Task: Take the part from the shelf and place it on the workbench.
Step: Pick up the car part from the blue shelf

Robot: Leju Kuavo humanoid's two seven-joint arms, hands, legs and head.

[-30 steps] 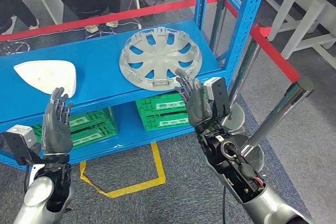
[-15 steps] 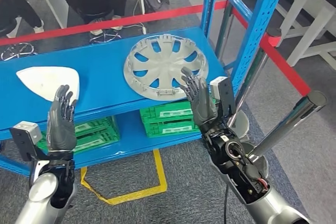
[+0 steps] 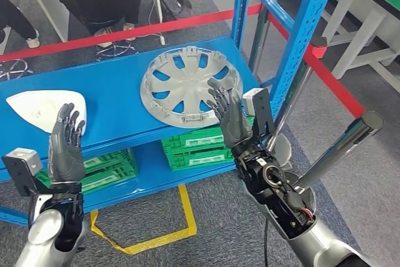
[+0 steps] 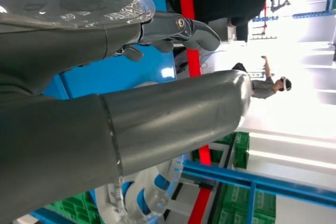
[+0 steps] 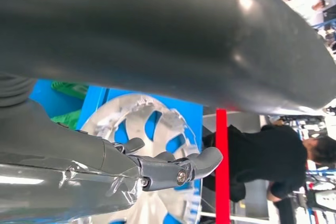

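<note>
Seeing the hubcap (image 3: 191,85) flat on the blue shelf (image 3: 118,101), overlapping its front edge. Our left hand (image 3: 66,145) and right hand (image 3: 231,117) hover before that edge, fingers spread, holding nothing. Green crates (image 3: 198,145) sit below; grey carpet (image 3: 226,217) underfoot.

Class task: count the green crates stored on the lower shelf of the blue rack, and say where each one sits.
2. One green crate sits under the white part, the other under the wheel cover. The top shelf may hide more behind them.

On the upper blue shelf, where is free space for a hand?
Bare blue shelf lies between the white part and the wheel cover, and along the back edge behind the white part. The right end is crowded: the wheel cover nearly fills it.
</note>
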